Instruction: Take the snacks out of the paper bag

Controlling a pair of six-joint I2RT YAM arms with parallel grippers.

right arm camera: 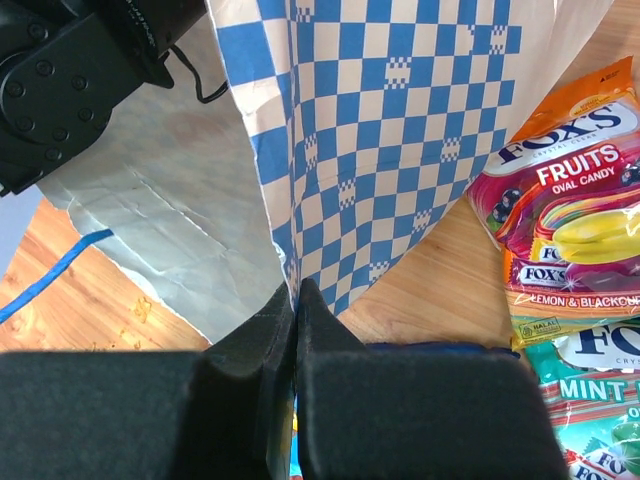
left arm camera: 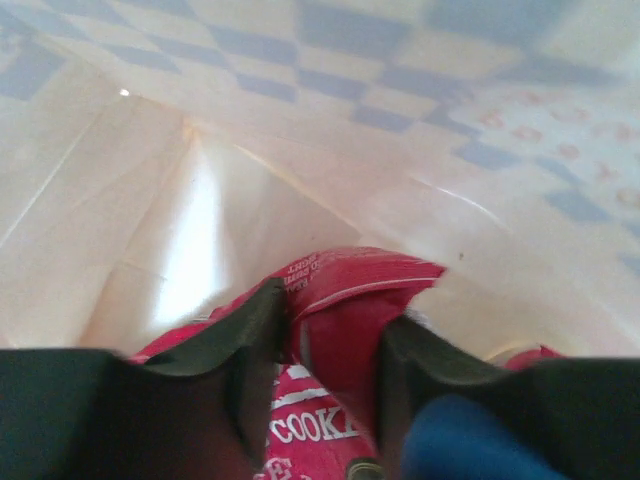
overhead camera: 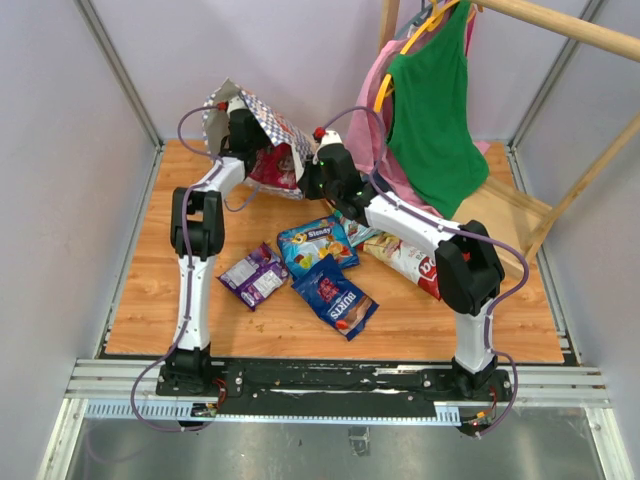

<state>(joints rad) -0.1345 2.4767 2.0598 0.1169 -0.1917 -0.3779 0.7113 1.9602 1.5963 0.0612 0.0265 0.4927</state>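
The paper bag [overhead camera: 262,112] lies tipped at the back left, its mouth toward the table's middle. My left gripper [left arm camera: 335,335] is deep inside it, its jaws closing on both sides of a fold of a red snack packet [left arm camera: 350,290] with white lettering. My right gripper [right arm camera: 296,290] is shut on the checked edge of the bag [right arm camera: 390,130], holding the mouth up. On the table lie a purple packet [overhead camera: 255,275], two blue packets [overhead camera: 317,245] [overhead camera: 335,297] and a red-and-white one [overhead camera: 410,262]. Orange and green candy packets [right arm camera: 570,210] lie right of the bag.
A green garment [overhead camera: 430,110] and a pink one hang from a wooden rack [overhead camera: 560,30] at the back right, close behind my right arm. Grey walls close in the wooden table [overhead camera: 470,330] on the left, right and back.
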